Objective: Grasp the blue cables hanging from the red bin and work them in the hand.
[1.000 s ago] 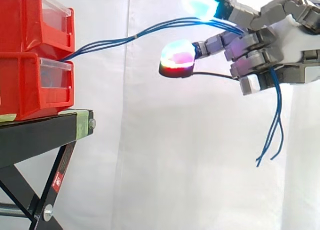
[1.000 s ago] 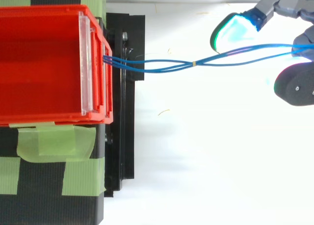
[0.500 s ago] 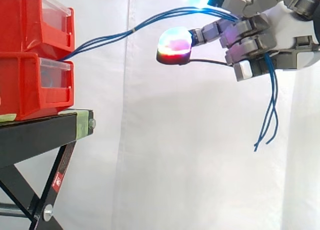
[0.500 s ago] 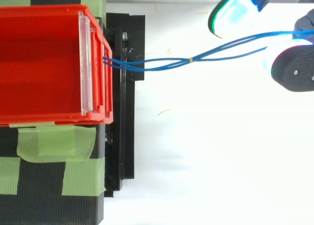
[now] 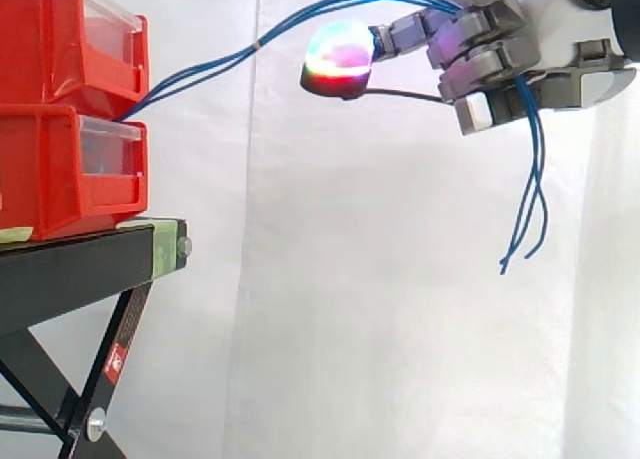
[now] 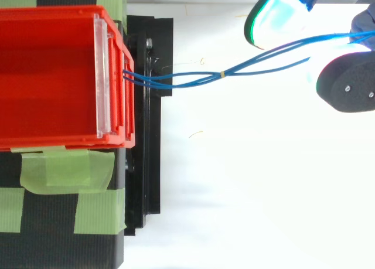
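Several blue cables [image 5: 215, 62] run from the front of the lower red bin up and to the right into my hand [image 5: 520, 54] at the top right of the side view. My fingers are curled round them, and the loose ends [image 5: 525, 209] hang below the hand. One glowing fingertip [image 5: 338, 57] points left just under the cables. From above, the cables [image 6: 222, 75] leave the red bin [image 6: 53, 75] and pass between a cyan-white fingertip [image 6: 275, 20] and a dark fingertip [image 6: 345, 87].
The lower red bin [image 5: 70, 169] sits under the upper one on a black stand [image 5: 90, 264] with green tape [image 6: 64, 169] on it. A white curtain hangs behind. There is open space beneath the hand and to the right of the stand.
The hand has risen and shifted a little left with the cables in it. The cables now climb more steeply from the bin, and their hanging ends sit higher.
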Robot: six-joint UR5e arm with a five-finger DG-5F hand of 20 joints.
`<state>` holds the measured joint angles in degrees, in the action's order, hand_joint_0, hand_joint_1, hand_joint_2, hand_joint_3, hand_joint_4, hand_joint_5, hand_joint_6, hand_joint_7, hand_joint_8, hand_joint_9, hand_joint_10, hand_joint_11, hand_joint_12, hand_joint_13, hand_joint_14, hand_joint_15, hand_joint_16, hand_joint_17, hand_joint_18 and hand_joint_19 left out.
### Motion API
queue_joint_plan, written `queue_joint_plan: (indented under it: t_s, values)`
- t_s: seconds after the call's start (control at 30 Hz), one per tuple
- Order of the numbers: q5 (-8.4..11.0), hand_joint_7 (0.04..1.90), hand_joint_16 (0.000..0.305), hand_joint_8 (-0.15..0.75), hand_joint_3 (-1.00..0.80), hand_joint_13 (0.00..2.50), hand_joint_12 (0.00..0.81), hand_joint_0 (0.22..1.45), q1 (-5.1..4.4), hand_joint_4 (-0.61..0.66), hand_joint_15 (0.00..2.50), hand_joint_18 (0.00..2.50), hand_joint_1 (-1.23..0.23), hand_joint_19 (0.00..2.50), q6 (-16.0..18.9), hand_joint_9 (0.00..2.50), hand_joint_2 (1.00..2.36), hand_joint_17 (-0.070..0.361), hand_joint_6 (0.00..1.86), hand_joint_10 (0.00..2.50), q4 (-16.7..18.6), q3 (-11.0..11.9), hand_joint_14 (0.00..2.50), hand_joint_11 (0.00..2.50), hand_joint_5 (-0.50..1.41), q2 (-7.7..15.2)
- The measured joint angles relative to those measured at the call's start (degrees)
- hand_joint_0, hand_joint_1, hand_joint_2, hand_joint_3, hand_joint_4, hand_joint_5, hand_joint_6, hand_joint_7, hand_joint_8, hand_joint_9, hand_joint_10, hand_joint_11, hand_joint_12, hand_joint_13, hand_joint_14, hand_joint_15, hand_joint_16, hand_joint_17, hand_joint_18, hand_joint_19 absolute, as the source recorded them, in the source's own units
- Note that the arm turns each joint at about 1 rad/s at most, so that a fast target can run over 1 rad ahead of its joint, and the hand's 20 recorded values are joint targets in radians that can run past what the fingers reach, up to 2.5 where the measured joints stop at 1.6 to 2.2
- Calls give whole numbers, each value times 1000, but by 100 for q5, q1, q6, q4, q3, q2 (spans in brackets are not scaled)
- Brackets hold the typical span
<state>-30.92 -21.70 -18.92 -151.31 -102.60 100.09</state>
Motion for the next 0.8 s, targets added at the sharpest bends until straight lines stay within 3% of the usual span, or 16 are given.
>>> queue_joint_plan:
  t_s: [0.47,0.8]
  values:
    - [26,1228,164,377,-1000,1694,568,828,-1,143,1915,1953,-701,661,-1226,1422,1000,123,247,2500,973,3,2500,2500,242,2]
    - [236,1236,158,381,-1000,1678,555,852,22,133,1904,1933,-705,666,-1547,1418,1000,119,256,2500,949,1,2500,2500,258,97]
